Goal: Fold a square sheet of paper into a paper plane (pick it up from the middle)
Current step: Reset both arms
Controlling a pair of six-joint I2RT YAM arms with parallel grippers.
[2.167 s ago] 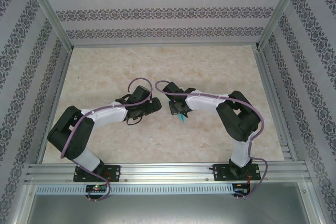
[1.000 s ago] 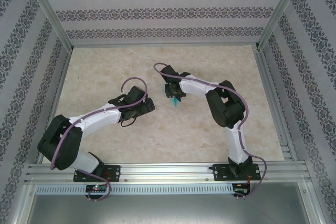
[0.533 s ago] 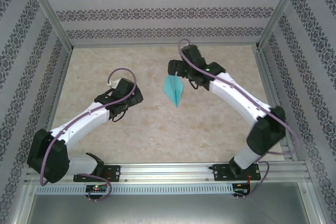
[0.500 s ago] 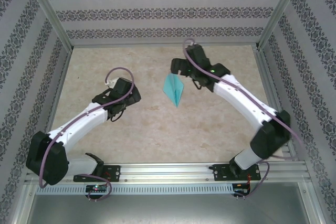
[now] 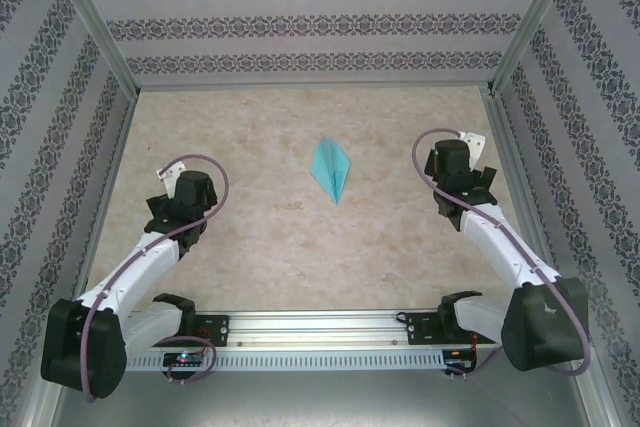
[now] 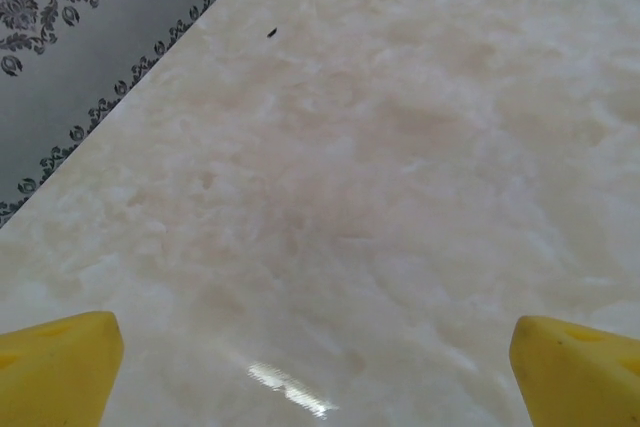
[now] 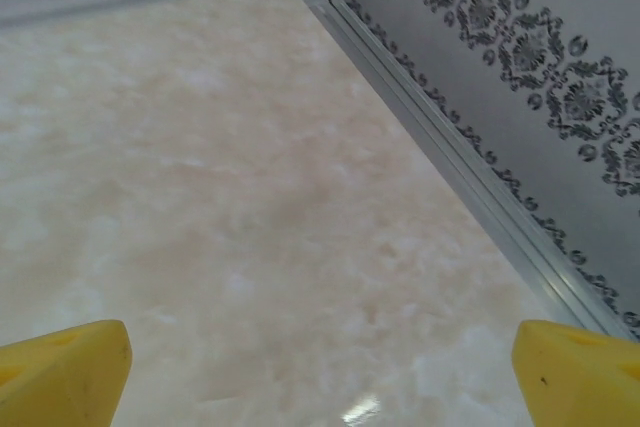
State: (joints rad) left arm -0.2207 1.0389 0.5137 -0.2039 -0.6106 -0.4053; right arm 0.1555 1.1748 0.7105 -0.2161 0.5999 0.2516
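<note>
The paper plane (image 5: pixel 331 169), the square sheet of paper in its folded form, is a narrow turquoise dart. It lies flat on the marble table (image 5: pixel 300 247) at mid-depth with its sharp tip toward the near edge, and nothing touches it. My left gripper (image 5: pixel 172 195) is far to its left, and my right gripper (image 5: pixel 468 163) is far to its right. In the left wrist view the left gripper (image 6: pixel 315 372) stands open, its yellow fingertips (image 6: pixel 55 372) wide over bare table. The right gripper (image 7: pixel 320 372) is open too, its yellow fingertips (image 7: pixel 580 372) wide apart with nothing between them.
Patterned walls (image 5: pixel 320 22) and aluminium posts close in the table at the back and both sides. The right side rail (image 7: pixel 470 182) runs close beside my right gripper. A small dark speck (image 6: pixel 272 33) lies on the table near the left wall.
My right gripper opened and let go of the paper plane, which now lies on the table. Both arms have drawn back, the left one to the left and the right one to the right.
</note>
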